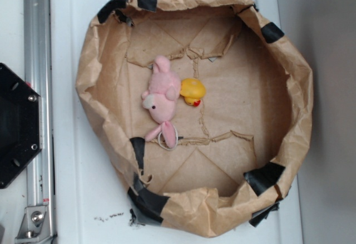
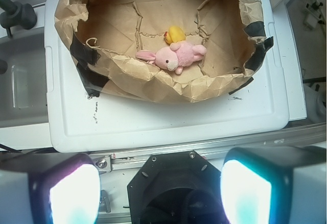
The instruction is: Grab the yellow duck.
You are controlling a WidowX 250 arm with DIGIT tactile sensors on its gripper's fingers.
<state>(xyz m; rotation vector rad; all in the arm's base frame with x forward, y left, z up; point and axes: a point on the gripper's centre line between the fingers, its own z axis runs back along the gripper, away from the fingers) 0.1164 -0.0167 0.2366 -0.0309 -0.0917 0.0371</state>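
Crumpled brown-paper basin with black tape patches on its rim (image 1: 295,83), resting on a white tray surface (image 1: 72,188). Inside, near the middle: small rounded bright-yellow toy duck (image 1: 193,90), touching the right side of a larger pink plush animal (image 1: 161,95). Along the left edge, silver aluminium rail (image 1: 36,60) and black hexagonal plate (image 1: 14,124).

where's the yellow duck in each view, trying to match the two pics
Exterior: the yellow duck lies near the middle of the brown paper basin, touching the right side of the pink plush animal.
Wrist: the yellow duck sits in the upper middle, just behind the pink plush animal, far beyond the open gripper.
Shared landmark: the pink plush animal, against the duck in both.
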